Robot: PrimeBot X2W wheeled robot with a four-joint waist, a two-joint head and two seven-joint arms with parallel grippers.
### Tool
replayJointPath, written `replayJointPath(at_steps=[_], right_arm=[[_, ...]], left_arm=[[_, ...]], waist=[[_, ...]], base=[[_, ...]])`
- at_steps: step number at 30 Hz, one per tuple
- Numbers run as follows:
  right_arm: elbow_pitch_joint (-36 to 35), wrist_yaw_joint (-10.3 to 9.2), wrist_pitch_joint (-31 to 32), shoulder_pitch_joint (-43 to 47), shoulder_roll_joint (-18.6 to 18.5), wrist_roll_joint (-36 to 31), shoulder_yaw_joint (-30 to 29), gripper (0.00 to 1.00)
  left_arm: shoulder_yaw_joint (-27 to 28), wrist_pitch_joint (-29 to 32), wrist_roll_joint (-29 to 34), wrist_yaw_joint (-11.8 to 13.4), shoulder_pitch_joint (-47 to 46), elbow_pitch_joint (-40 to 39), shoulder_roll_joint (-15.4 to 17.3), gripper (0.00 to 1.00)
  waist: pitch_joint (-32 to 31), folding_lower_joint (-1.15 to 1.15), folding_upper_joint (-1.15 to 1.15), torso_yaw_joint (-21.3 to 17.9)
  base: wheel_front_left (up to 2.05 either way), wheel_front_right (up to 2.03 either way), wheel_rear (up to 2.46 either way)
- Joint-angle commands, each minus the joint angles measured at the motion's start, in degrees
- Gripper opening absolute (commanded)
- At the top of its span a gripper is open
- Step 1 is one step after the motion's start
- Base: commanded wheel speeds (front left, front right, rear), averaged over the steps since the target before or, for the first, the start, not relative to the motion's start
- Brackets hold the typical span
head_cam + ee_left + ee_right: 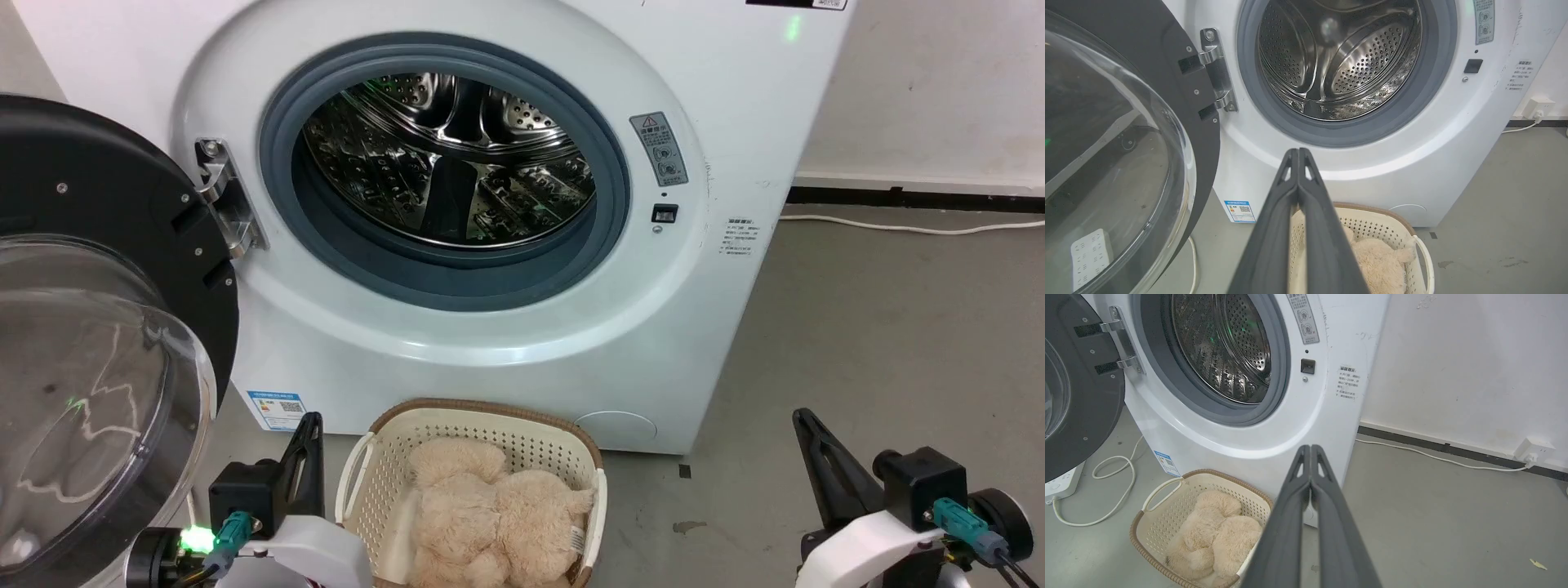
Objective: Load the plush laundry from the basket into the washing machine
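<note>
Straight ahead, the washing machine [506, 367] stood ready, its black-framed bubble door [90, 171] swung wide on the hinge to the robot's left, so access was sorted. Behind the grey rubber ring, the steel drum [449, 155] was bare, nothing but perforated metal and reflections, so no laundry had gone in.

Down on the floor, just in front of the machine's foot and below the opening, sat the basket [535, 445], and it held the whole load. That was one plush laundry toy [490, 510], fluffy and beige, slumped across the bottom and taking up most of the room, a small white tag showing at its side.

Either side of the basket, both arms hung back. The left gripper [1298, 153] had its two dark fingers pressed together on nothing, just beside the basket's left handle. The right gripper [1310, 448] was likewise closed and empty, well apart to the right over bare floor.

By my reading, nothing of the job was done yet: the grab, the lift and the drop into the drum all lay ahead.
</note>
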Motion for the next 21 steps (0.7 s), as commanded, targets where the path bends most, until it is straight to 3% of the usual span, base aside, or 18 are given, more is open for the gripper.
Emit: replayJointPath(at_steps=[1, 2, 21], right_arm=[[-0.2, 0.03, 0.0, -0.7, 0.0, -0.4, -0.1, 0.0], [0.0, 0.0, 0.0, 0.0, 0.0, 0.0, 0.0, 1.0], [-0.7, 0.0, -2.0, 0.8, 0.0, 1.5, -0.8, 1.0]], left_arm=[[0.0, 0.0, 0.1, 0.2, -0.9, -0.3, 0.0, 0.0], [0.0, 0.0, 0.0, 0.0, 0.0, 0.0, 0.0, 1.0], [-3.1, -2.0, -0.7, 0.2, -0.4, 0.4, 0.0, 1.0]], waist=[[0.0, 0.0, 0.0, 0.0], [0.0, 0.0, 0.0, 0.0], [0.9, 0.0, 0.0, -0.1]], base=[[0.0, 0.0, 0.0], [0.0, 0.0, 0.0], [0.0, 0.0, 0.0]])
